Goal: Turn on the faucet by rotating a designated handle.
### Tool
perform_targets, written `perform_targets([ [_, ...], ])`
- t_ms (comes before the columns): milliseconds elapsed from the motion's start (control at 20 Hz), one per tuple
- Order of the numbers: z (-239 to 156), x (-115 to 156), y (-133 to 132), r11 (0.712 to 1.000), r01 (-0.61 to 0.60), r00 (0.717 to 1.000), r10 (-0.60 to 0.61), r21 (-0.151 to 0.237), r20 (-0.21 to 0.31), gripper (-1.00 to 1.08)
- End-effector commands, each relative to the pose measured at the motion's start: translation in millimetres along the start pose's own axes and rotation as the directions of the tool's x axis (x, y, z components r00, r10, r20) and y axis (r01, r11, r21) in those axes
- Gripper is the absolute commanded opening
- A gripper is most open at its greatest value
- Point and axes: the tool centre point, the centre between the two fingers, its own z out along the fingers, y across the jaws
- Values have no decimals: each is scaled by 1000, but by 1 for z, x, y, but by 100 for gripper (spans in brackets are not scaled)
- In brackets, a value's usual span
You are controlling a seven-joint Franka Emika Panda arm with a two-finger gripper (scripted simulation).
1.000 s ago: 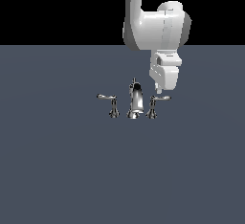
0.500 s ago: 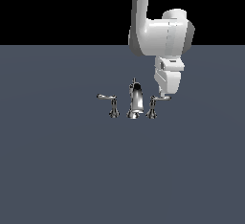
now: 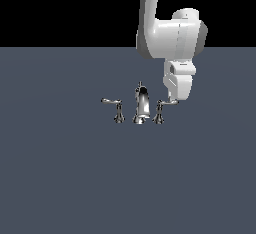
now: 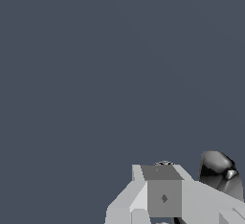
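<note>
The chrome faucet's curved central spout (image 3: 141, 105) stands mid-floor with a lever on each side. The handle (image 3: 161, 109) is on the exterior view's right of the spout, its thin arm pointing right. The mirror lever (image 3: 116, 109) points left. My gripper (image 3: 175, 99) hangs from the white arm with its tip right at the outer end of the handle's arm; its fingers look closed together and hold nothing. In the wrist view a grey finger (image 4: 163, 196) fills the lower edge, with a chrome part of the faucet (image 4: 219, 171) beside it.
The faucet stands on a plain dark grey-blue floor (image 3: 75, 178). The white arm (image 3: 172, 35) rises above and behind the handle. Nothing else is in view.
The arm and gripper have shifted toward the exterior view's right, from above the handle's pedestal out to the tip of its lever. The lever looks unmoved.
</note>
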Motion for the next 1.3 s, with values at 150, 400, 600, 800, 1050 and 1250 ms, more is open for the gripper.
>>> perform_targets([
  [150,0,7,17,1000,0,1000,0,0,0,-100],
  [400,0,12,29,1000,0,1000,0,0,0,-100],
  [600,0,3,29,1000,9,1000,-9,9,1,-100],
  [800,0,1,41,1000,7,1000,-7,7,1,-100],
  [1050,0,-2,57,1000,4,1000,-4,4,1,-100],
  [1250,0,-4,70,1000,1,1000,-1,2,0,-100],
])
